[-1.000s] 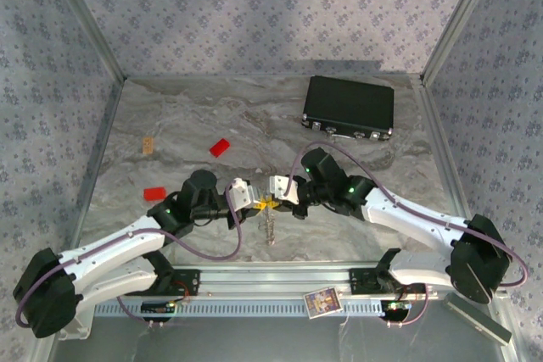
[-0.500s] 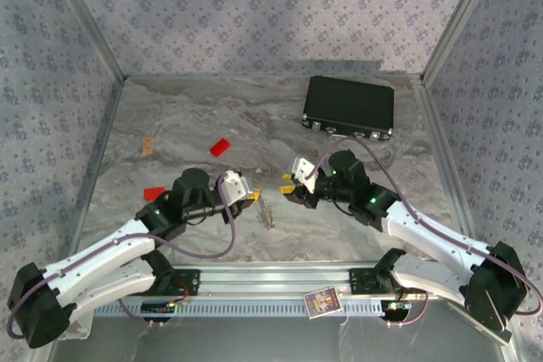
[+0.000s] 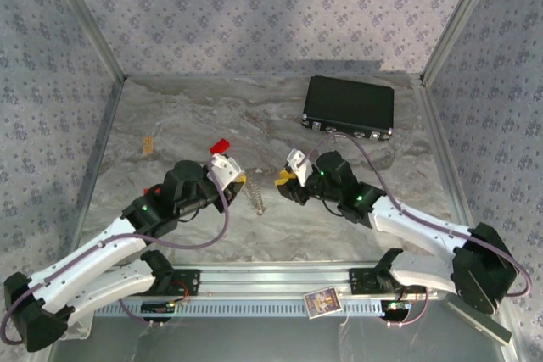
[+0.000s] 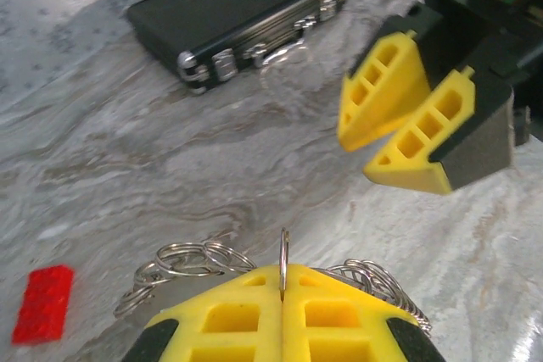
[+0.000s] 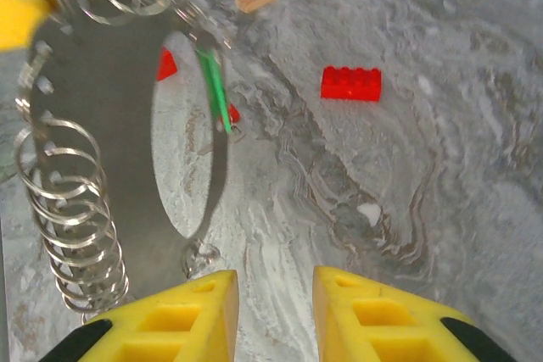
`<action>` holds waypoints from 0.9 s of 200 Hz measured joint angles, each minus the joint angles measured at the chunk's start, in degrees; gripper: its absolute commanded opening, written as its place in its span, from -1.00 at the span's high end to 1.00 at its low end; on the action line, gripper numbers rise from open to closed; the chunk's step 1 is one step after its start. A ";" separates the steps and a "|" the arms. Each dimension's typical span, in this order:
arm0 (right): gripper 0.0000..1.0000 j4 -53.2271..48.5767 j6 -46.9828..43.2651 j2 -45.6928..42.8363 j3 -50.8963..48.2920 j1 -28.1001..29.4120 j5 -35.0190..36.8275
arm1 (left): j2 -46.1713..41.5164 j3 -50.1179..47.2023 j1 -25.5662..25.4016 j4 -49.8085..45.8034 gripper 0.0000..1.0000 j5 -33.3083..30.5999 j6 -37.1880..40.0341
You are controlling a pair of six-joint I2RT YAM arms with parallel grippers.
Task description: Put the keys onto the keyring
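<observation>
Pinching the keyring [image 4: 282, 252] edge-on in the left gripper [image 4: 282, 281] — jaws pressed together on the thin wire, with the loop standing upright above the yellow tips. Judging this as a presenting grip: holding the ring up off the table [image 4: 170, 150] and steadying it for the other arm to work on. Letting the chain [image 4: 191, 262] of silvery links spill out on both sides of the tips, slack, not gripped.

Facing it with the right gripper [image 5: 274, 294], near but apart — jaws spread, pinching nothing, only bare table in the gap. Reading that as readiness: waiting to take a key or to nudge one along the wire.

Seen from the right wrist, showing as overlapping loops of thin silvery wire, bright and springy-looking, with the links drooping below in a long coil. Carrying the green key [image 5: 215, 89] under those loops, hanging slantwise, seemingly threaded on already, though too blurred for being sure. Showing a small red speck [image 5: 231, 114] just beside the green tip; possibly the red key, but not telling whether hanging or lying on the table.

Lying well apart from the ring: a red block [image 5: 350, 83] on the table, and the box [image 4: 237, 14] beyond the right gripper. Expecting the hard part to be parting the tight wire for so small a key while holding the ring from twisting.
</observation>
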 measured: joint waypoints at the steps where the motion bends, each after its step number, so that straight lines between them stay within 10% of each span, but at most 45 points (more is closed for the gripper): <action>1: 0.41 0.02 0.17 0.13 0.04 0.02 0.04 | -0.04 0.02 0.00 -0.04 1.00 -0.39 -0.20; 69: 0.43 -1.97 9.97 17.79 11.28 5.88 4.85 | -4.26 0.17 6.27 -5.57 1.00 -20.98 -6.97; 180: 0.40 -15.98 9.88 51.12 45.53 11.28 4.74 | -18.51 0.07 17.07 -12.07 1.00 -36.30 -8.61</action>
